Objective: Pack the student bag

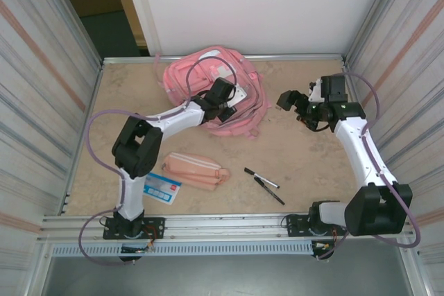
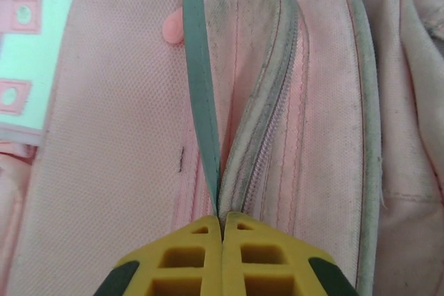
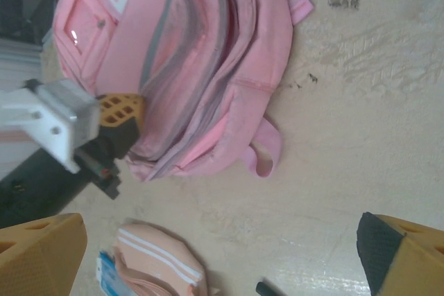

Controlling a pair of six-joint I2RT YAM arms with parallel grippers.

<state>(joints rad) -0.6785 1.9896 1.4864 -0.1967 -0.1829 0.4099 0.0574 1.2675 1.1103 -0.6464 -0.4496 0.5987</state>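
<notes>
Beige tabletop [image 1: 305, 171], fenced by ribbed metal walls, carries everything. At its far middle lies the student bag [image 1: 179, 77], flat on its back with the pockets facing up.

From the near-left corner an arm reaches onto the bag, and the left gripper [image 2: 222, 223] sits on the front panel. Its jaws are closed tight, pinching a grey strip [image 2: 198, 67] that runs beside a zip, which appears closed. The right gripper [image 1: 298, 110] hangs just right of the bag, apart from it, jaws spread wide and holding nothing.

Near the front edge lie a pink pouch [image 1: 195, 170], a blue-and-white card [image 1: 161, 188] tucked against its left end, and 2 black pens [image 1: 261, 177] well to its right.

Judging from this, step 1 is in hand: getting a compartment open, with nothing packed yet. The next move probably calls for a steady pull along the zip line while the free gripper pins the soft fabric, or the whole bag may slide.
</notes>
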